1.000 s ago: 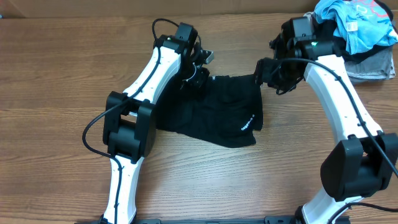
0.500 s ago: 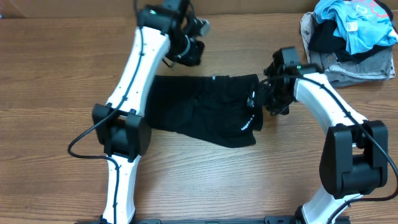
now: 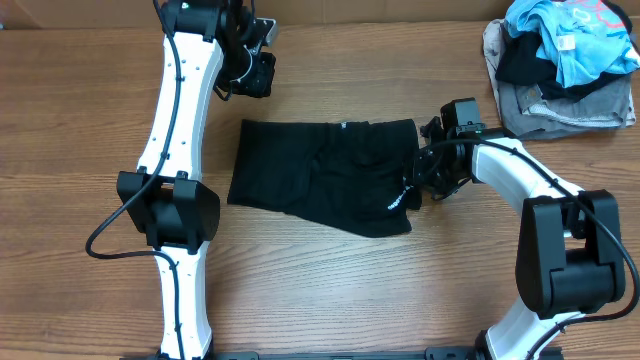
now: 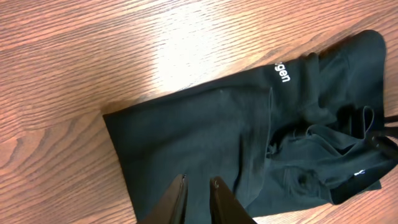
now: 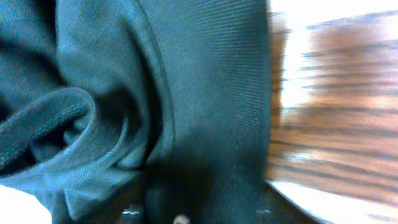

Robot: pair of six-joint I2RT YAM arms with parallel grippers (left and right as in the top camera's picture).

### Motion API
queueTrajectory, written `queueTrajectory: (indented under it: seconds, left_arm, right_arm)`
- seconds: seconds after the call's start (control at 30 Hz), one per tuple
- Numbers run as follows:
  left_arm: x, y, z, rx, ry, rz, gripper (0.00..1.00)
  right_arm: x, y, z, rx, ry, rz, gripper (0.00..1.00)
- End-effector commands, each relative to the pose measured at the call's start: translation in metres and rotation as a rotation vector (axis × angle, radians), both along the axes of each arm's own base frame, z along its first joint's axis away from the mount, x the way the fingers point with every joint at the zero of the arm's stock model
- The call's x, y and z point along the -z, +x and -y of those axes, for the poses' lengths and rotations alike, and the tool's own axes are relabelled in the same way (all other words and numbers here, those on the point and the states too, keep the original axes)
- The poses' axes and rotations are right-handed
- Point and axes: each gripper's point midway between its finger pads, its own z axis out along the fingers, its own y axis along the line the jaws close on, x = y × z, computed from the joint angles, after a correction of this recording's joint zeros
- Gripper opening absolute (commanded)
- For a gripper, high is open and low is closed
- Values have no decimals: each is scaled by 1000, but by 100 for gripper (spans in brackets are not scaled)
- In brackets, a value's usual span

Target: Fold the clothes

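Seeing the black garment [image 3: 320, 175] laid out mid-worktop [image 3: 100, 290], already down to a rough rectangle, with white lettering [image 3: 399, 197] near its right edge. Reading that as at least one fold in, not a finished packet.

Noting fairly straight left and far edges. Also noting a bunched right end, with ridges and a loose hem in the right wrist view, plus a lower-right corner poking past the outline.

Finding the left hand [image 4: 198, 182] raised clear of the cloth, just beyond its far-left corner. Fingers pressed almost together, nothing between them.

Placing the right hand [image 3: 428, 176] low at the garment's right edge, touching or just over the fabric. Can't tell whether pinching cloth or spread. Getting mostly black weave in that wrist view, blurred fingers.

Judging progress at roughly halfway. Probably still to do:
- flatten the bunched right end
- square that corner
- fold across again to a compact packet

Possibly also move it to the pile with the light-blue garment [image 3: 575, 40] and grey garment [image 3: 590, 110] at far right, well apart from it. Guessing there.

Expecting skew from pulling at the right edge alone with the left hand off the cloth.
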Motion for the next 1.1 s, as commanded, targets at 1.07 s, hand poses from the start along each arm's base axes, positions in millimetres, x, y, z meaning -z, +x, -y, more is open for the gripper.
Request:
queueTrajectory:
  seconds: [1.07]
  left_arm:
    - [0,20,-111,-220,154,35,29]
  right_arm:
    - [-166,1,-27,-177,100,177,4]
